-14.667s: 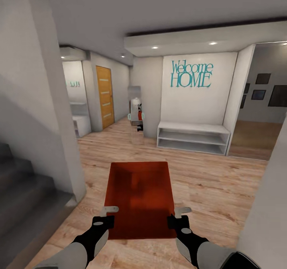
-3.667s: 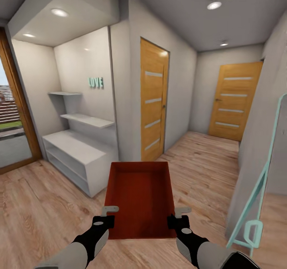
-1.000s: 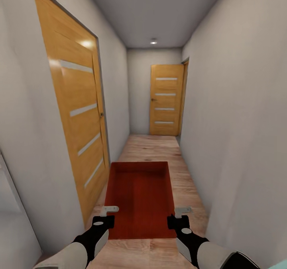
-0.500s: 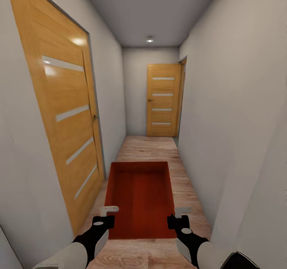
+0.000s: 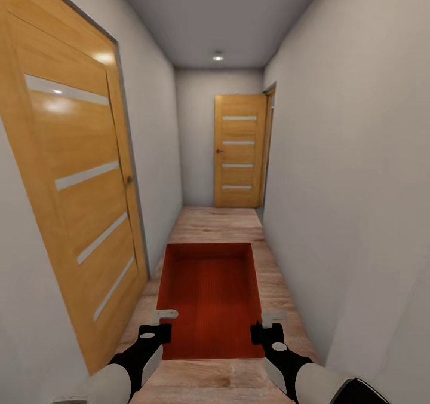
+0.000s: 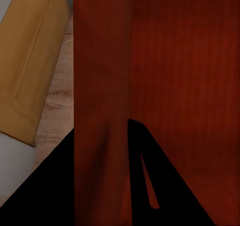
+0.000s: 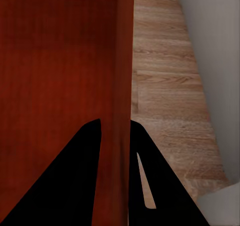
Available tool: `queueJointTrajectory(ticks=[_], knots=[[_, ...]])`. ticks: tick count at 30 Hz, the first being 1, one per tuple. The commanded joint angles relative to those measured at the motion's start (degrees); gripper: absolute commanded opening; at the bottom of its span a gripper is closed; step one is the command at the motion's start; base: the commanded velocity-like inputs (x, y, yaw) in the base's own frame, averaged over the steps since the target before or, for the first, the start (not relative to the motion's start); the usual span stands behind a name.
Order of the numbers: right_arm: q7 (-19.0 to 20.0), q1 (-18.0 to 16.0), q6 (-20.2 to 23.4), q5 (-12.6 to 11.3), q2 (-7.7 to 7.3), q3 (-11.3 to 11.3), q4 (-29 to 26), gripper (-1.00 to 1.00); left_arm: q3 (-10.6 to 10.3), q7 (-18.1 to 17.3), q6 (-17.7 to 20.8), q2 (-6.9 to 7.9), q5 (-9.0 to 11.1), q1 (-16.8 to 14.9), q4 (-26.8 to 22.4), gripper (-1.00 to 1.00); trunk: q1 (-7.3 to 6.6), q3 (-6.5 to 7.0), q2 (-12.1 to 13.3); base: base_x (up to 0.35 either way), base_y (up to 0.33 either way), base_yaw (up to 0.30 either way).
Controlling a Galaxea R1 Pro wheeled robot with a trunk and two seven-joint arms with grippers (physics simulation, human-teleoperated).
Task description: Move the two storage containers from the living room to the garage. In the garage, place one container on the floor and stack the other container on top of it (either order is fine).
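One container: a single orange-red storage container (image 5: 209,299) is held out in front of the trunk, level, above the light wood plank floor (image 5: 218,225) of a narrow corridor; the second one is not accounted for here.
Left door: the near wooden door (image 5: 77,195) to the left of the container now looms larger and closer than half a second ago, so the whole view has been carried forward with the base.
Left gripper: the left gripper (image 5: 158,323) is clamped on the container's left wall; in the left wrist view (image 6: 102,178) the wall is seen pinched between the two dark fingers.
Container relative to arms: its place between the two grippers is unchanged across the earlier views; only the surroundings have shifted.
Right gripper: the right gripper (image 5: 270,325) is closed on the container's right wall, which runs between its fingers in the right wrist view (image 7: 116,173).
Far door: the door (image 5: 239,151) beyond the container is open and nearer than before.
Meaning: the carry is judged under way, with the garage and its concrete floor not yet reached.
Hidden: what lies behind either door cannot be told; the container's underside and near wall are cut off, and the fingertips are lost in black silhouette.
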Motion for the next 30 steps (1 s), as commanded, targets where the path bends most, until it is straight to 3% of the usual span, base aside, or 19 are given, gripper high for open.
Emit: queueJointTrajectory(ticks=[1, 30], knots=[[-0.38, -0.03, -0.4, -1.67, 0.02, -0.4, 0.25, -1.0, 3.16, 0.21, 0.2, -0.11, -1.29, -0.06, -3.11, -1.0, 0.04, -0.08, -0.05, 0.322, 0.0, 0.0], [-0.36, -0.03, -0.49, -1.67, 0.02, -0.4, 0.25, -1.0, 3.16, 0.12, 0.29, -0.04, -1.2, -0.06, -2.94, -1.0, 0.04, -0.08, -0.05, 0.322, 0.0, 0.0]])
